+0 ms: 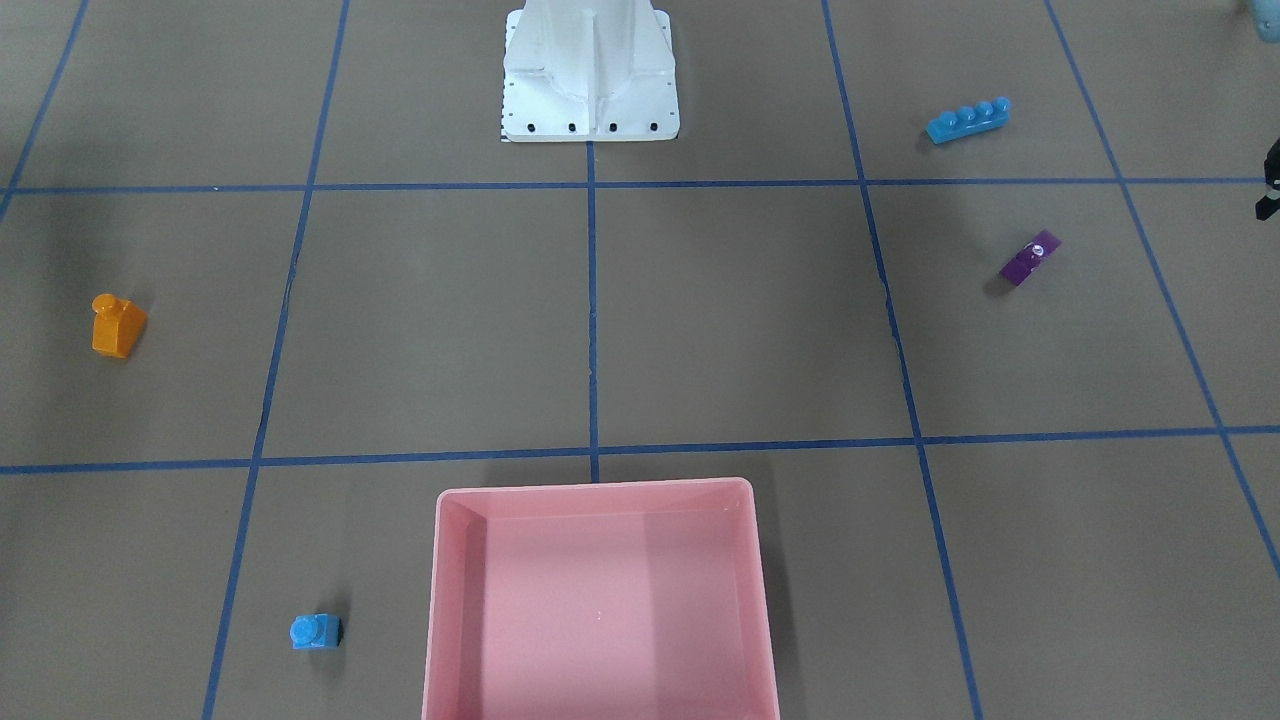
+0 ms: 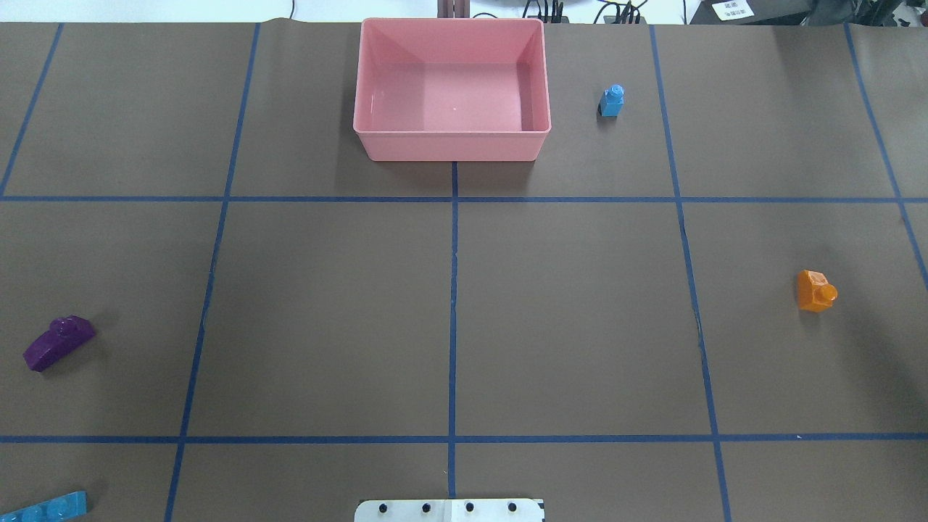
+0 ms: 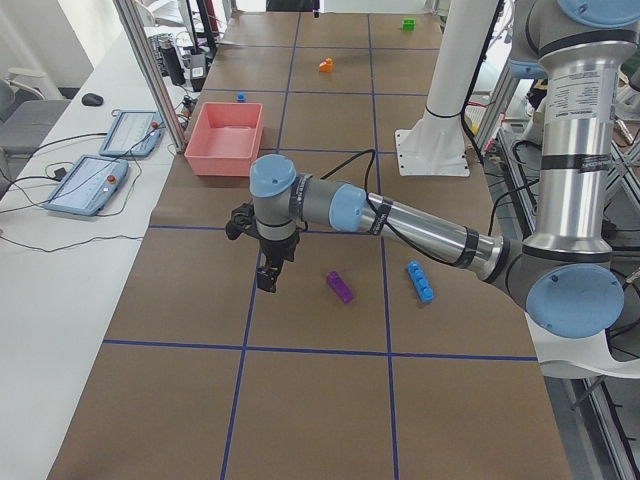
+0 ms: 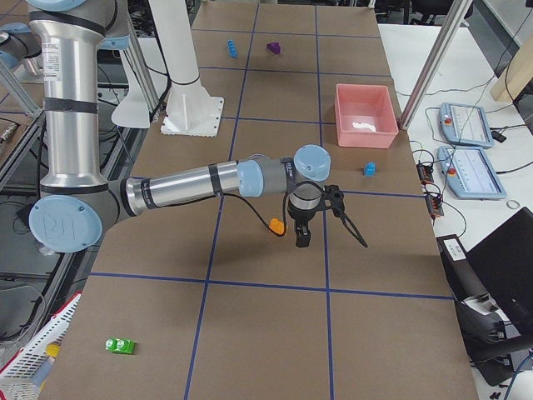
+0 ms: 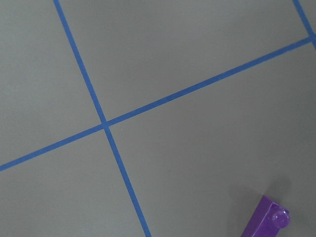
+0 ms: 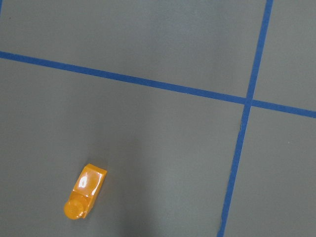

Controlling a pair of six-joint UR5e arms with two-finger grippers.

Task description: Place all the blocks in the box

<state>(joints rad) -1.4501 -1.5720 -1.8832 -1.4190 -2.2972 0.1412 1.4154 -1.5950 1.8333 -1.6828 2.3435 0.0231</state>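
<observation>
The pink box (image 2: pixel 449 148) stands empty at the table's far middle. The orange brick (image 2: pixel 815 290) lies at the right, and it also shows in the right wrist view (image 6: pixel 85 191). The small blue brick (image 2: pixel 612 101) stands right of the box. The purple wedge (image 2: pixel 58 342) lies at the left and shows in the left wrist view (image 5: pixel 266 222). The long blue brick (image 1: pixel 968 120) lies near the robot's left. The green brick (image 4: pixel 122 344) lies far out on the right end. My left gripper (image 3: pixel 268 278) hangs beside the purple wedge and my right gripper (image 4: pixel 301 237) beside the orange brick. The left one is open; I cannot tell whether the right one is open.
The white robot base (image 1: pixel 590 90) stands at the table's near middle. Blue tape lines cross the brown table (image 2: pixel 580 326). Tablets (image 3: pixel 85 185) and cables lie on a side bench beyond the box.
</observation>
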